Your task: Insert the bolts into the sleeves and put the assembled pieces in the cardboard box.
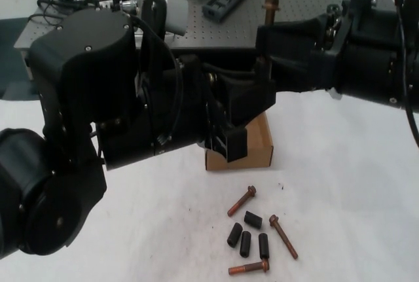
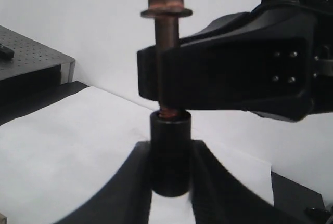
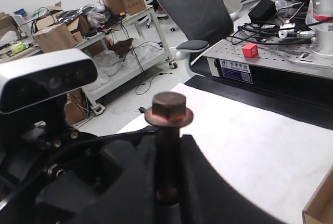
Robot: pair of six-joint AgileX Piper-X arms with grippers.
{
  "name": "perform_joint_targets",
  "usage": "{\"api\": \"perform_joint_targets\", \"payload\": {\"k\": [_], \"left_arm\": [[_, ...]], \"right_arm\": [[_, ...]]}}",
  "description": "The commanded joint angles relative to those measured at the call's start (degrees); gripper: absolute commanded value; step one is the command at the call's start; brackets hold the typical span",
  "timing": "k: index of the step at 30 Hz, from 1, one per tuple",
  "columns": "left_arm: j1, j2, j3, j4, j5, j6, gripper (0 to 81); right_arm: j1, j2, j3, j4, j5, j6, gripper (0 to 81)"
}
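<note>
Your right gripper (image 3: 167,182) is closed on the shank of a coppery bolt (image 2: 165,52), just under its flanged head, and holds it upright. Your left gripper (image 2: 170,156) is clamped round the lower body of a black sleeve (image 2: 170,151), with the bolt's tip at the sleeve's mouth, at 12 o'clock from it. Both parts look rigid and light, and the smooth shank could swivel in a loose pinch, so take the bolt high on the shank. Hold the sleeve low so its mouth is free. In the high view the cardboard box (image 1: 258,144) sits on the table (image 1: 340,184) below the grippers. A loose bolt (image 1: 241,201) and a spare sleeve (image 1: 253,219) lie among others at 6 o'clock from the box. I can make out no marking on either part, and the printed label (image 3: 234,70) on the perforated plate behind has no bearing here
</note>
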Motion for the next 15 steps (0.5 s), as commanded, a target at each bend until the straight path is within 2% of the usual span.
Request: {"api": "perform_joint_targets", "payload": {"k": [1,3,4,5,7,9,15], "left_arm": [[0.21,-0.79,-0.60,-1.23,0.70,-0.24,0.6],[0.21,-0.79,-0.60,-1.23,0.70,-0.24,0.6],[0.21,-0.79,-0.60,-1.23,0.37,-0.24,0.6],[0.21,-0.62,-0.60,-1.23,-0.60,-0.24,0.6],[0.32,0.00,-0.83,0.00,-6.64,-0.72,0.6],[1.26,1.74,-2.26,3.00,-12.17,-1.88,0.6],[5.37,15.92,-16.97,14.68,-18.79,-5.15,0.6]], "right_arm": [[0.16,-0.25,-0.46,0.31,-2.13,-1.56,18.1],[0.16,-0.39,-0.63,0.31,-1.89,-1.58,41.6],[0.16,-0.54,-0.61,0.31,-1.13,-0.67,49.1],[0.16,-0.96,-0.61,0.48,-0.30,0.79,49.4],[-0.59,-2.66,-0.61,2.21,2.03,0.57,44.2],[-1.64,-5.55,-0.61,5.16,3.55,0.17,42.9],[-6.38,-14.38,-0.61,18.49,8.40,-1.10,43.5]]}}
